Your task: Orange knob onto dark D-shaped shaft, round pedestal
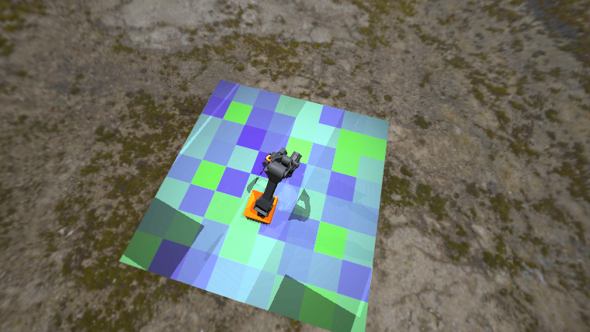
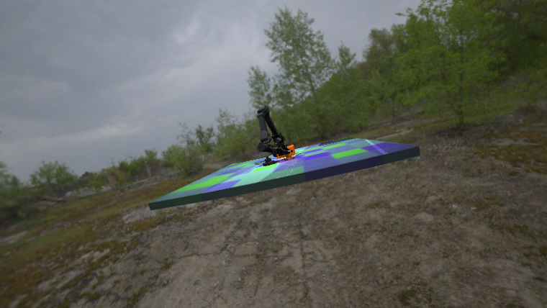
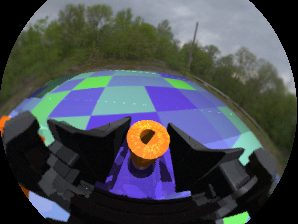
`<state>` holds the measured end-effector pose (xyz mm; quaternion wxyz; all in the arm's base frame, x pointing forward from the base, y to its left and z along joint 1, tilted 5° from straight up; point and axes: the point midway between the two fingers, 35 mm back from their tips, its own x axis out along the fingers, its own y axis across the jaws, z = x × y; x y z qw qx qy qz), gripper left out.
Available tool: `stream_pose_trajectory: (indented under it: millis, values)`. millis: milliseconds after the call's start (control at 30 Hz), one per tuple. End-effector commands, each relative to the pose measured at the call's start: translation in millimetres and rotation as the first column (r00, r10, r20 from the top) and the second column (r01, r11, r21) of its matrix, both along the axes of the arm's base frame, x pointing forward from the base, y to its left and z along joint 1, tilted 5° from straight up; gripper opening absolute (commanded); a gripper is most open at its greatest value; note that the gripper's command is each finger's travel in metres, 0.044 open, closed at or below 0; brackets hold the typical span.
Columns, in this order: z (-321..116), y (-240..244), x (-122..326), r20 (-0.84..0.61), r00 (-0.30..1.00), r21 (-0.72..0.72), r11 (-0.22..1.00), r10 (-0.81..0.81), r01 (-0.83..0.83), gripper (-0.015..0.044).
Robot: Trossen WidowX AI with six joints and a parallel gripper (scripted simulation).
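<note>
The orange knob appears to stand upright on the mat, hole end up, away from the pedestal. Its dark hole shows in the wrist view, but I cannot tell the flat side surely. My gripper is open around the knob, one finger on each side, with narrow gaps between the fingers and the knob's body. The dark round pedestal with its shaft stands on the mat beside the gripper in the exterior view. In the top view the arm hides it.
The checkered mat carries the arm's orange base. The dark arm reaches from the base over the knob and the pedestal. Shadows fall across the mat.
</note>
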<state>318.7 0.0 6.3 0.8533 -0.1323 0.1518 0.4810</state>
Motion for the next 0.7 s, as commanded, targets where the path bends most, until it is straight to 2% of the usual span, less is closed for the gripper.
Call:
stream_pose_trajectory:
  millis: [0, 633, 667]
  values:
    - [0.2, 0.1, 0.1, 0.001, 1.0, 0.003, 1.0, 0.0, 0.0, 0.026]
    - [0.2, 0.1, 0.1, 0.001, 1.0, 0.003, 1.0, 0.0, 0.0, 0.026]
    - [0.2, 0.1, 0.1, 0.001, 1.0, 0.003, 1.0, 0.0, 0.0, 0.0286]
